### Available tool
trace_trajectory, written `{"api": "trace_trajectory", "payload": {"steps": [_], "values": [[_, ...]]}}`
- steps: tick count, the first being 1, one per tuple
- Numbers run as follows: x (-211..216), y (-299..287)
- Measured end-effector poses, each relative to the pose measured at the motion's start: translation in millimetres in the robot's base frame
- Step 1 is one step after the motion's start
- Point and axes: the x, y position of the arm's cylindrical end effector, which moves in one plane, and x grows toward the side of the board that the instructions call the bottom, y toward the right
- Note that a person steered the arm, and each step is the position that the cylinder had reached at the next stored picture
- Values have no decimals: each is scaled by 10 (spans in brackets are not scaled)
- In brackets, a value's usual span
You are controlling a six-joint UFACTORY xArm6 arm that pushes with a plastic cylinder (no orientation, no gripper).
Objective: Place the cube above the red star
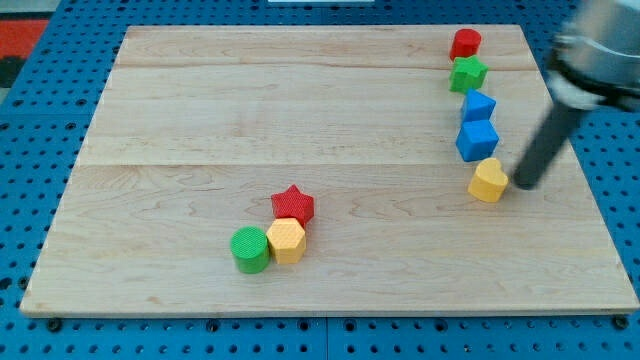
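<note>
Green cylinder point(250, 249) foremost; blue cube point(477, 140) smooth, glossy, near my tip point(522, 185)

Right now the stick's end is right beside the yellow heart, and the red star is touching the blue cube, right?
Not quite. My tip is indeed just right of the yellow heart, but the red star touches the yellow hexagon, not the blue cube, which sits far off at the view's right. The camera view shows it.

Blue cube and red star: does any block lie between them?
No. In the camera view, only bare board lies between the blue cube and the red star.
</note>
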Motion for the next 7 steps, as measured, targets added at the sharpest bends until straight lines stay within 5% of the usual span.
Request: {"api": "trace_trajectory", "payload": {"steps": [1, 2, 5, 6, 7], "values": [[-16, -1522], [-41, -2125], [-195, 1070], [-413, 1629], [-502, 939]]}}
